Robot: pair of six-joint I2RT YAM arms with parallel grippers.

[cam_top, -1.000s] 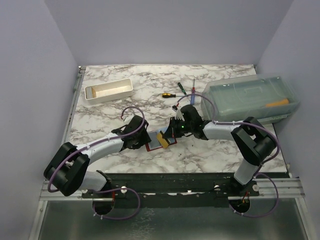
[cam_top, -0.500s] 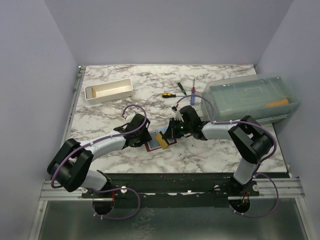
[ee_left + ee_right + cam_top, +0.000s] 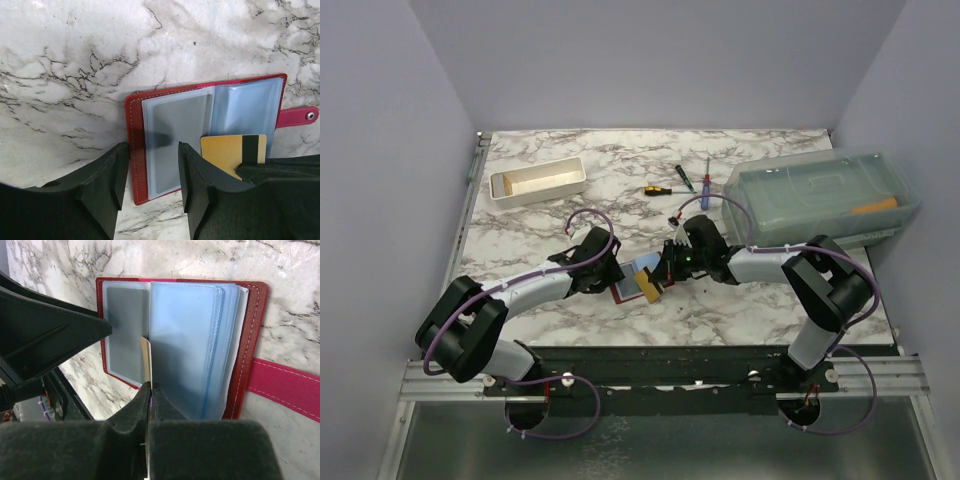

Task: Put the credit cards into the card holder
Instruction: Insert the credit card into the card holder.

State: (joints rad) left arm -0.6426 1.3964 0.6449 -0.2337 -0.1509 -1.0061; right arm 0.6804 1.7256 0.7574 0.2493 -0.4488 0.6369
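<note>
The dark-red card holder [image 3: 131, 150] [image 3: 256, 330] [image 3: 623, 292] lies open on the marble table, its clear sleeves facing up. My left gripper [image 3: 153, 172] [image 3: 607, 276] is open, its fingers [image 3: 112, 180] straddling the lower corner of the holder's left page. My right gripper [image 3: 151, 392] [image 3: 667, 266] is shut on a tan credit card [image 3: 230, 152] [image 3: 146, 357] [image 3: 649, 287]. In the right wrist view the card stands edge-on, its far end down among the sleeves near the fold. The dark stripe on the card shows in the left wrist view.
A white tray [image 3: 538, 183] stands at the back left and a clear plastic box [image 3: 820, 195] at the right. Screwdrivers [image 3: 660, 188] lie behind the arms. The holder's pink snap strap [image 3: 297, 116] [image 3: 285, 385] sticks out on the right-arm side.
My left gripper has slid up to the card holder and its jaws have narrowed a little. The right gripper has shifted the tan card slightly toward the front.
</note>
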